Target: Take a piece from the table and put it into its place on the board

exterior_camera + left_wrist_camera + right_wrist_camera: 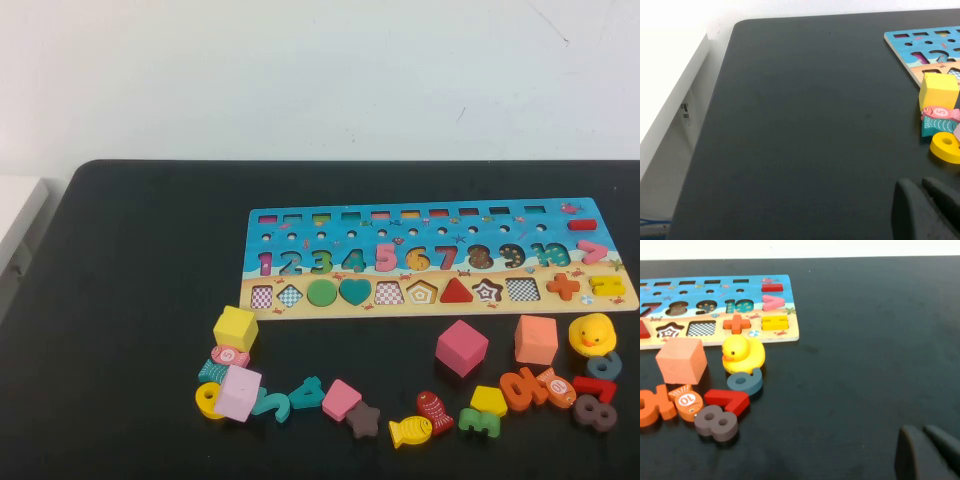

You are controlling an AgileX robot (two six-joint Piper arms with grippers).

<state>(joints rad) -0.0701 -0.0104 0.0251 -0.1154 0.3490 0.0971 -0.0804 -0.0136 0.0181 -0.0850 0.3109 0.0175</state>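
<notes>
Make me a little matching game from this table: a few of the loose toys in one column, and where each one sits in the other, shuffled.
Things:
1. rubber duck
2. yellow cube
3. brown star
4. grey 8

Places:
A. near the board's left end, just below it
B. front right corner of the pile
C. just below the board's right end
D. front row, towards the middle

Pairs: 1-C, 2-A, 3-D, 4-B

Left gripper and right gripper hang over bare table, away from the pieces.
</notes>
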